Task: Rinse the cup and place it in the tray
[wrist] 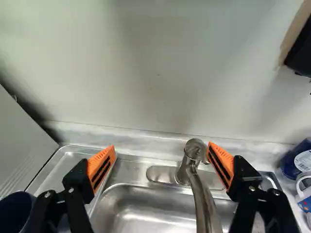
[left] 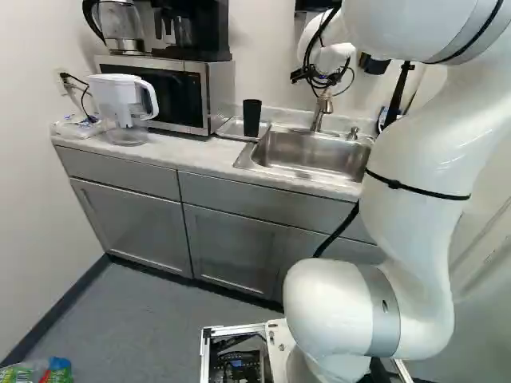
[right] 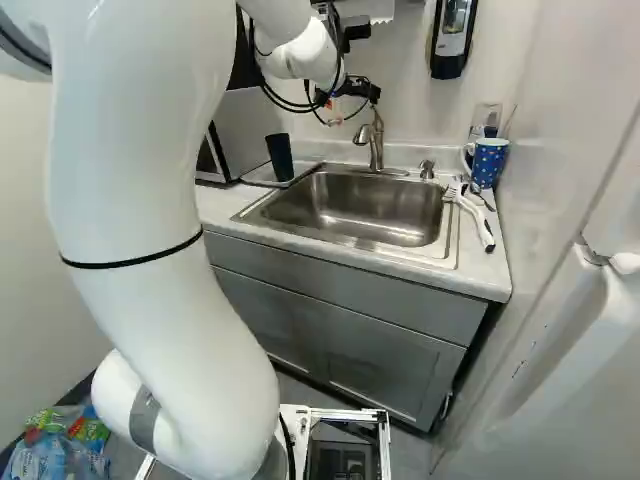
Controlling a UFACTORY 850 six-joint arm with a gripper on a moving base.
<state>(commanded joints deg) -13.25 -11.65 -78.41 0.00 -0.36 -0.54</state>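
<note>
Cup (left: 251, 118) stands in the tray (left: 231, 132) on the pale counter (left: 184, 156), near sink (left: 311, 152) and wall (left: 263, 48) (end effector (right: 350, 92) spread wide).

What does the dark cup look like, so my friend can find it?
Find the metal sink in the counter. Beside it, toward the microwave, lies a tray with the cup standing on it. It's tall and dark with no handle showing, unlike the white pitcher.

No words or numbers can be read. The label (wrist: 303, 160) on the blue container (wrist: 290, 167) at the counter's (right: 478, 268) back corner and the packages' (right: 60, 445) print are illegible.
</note>
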